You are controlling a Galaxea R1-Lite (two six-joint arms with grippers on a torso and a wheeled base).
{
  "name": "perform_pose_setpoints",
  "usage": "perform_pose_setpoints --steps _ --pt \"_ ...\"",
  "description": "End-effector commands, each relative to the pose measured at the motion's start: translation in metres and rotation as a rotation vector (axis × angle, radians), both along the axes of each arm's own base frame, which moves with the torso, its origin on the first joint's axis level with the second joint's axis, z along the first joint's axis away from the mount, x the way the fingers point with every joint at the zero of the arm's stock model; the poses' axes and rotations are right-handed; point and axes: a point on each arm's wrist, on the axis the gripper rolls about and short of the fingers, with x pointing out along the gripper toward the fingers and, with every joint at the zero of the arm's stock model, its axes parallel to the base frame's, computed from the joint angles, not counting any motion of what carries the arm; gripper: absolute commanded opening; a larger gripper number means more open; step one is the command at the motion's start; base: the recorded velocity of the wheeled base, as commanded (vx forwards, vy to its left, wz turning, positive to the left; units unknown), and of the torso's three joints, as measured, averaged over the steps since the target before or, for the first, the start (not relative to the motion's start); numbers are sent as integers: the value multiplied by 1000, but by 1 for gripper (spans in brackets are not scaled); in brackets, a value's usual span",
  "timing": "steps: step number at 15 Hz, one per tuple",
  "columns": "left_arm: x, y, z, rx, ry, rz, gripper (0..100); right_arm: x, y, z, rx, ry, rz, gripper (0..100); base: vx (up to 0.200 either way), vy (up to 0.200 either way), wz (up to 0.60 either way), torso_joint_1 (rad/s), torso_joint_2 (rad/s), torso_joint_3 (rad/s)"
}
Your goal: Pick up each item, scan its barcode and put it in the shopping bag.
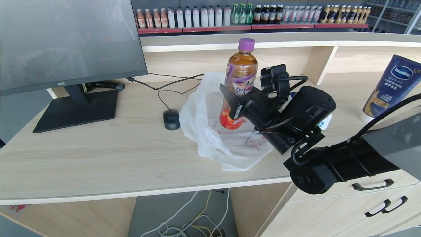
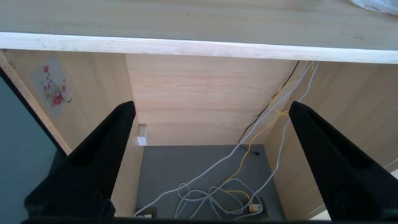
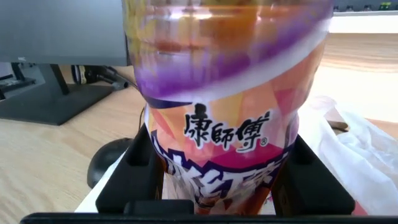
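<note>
Head view, L to R: a monitor (image 1: 65,39) is being shown standing at the far-left of the desk (image 1: 98,158), w/ a mouse (image 1: 171,119) lying just beside the shopping bag (image 1: 204,131). Over the bag's open mouth, a tea bottle (image 1: 240,72) is being held upright, clamped at its lower label by the right gripper (image 1: 234,107). Far right, a lotion tube (image 1: 391,87) is being seen standing on the desk. In the left wrist view, the left gripper (image 2: 211,109) is being held w/ fingers spread wide apart, below the desk edge, above cables (image 2: 205,193) on the floor.
</note>
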Motion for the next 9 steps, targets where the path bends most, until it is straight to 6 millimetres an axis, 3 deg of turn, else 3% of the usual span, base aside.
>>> perform_pose_setpoints --steps 1,4,9 --pt "0 0 0 0 0 0 100 12 9 -18 -20 26 0 0 0 0 0 0 0 0" --pt "0 0 0 0 0 0 100 24 19 -25 -13 18 1 0 0 0 0 0 0 0" --pt "0 0 0 0 0 -1 100 28 21 -23 -2 3 1 0 0 0 0 0 0 0"
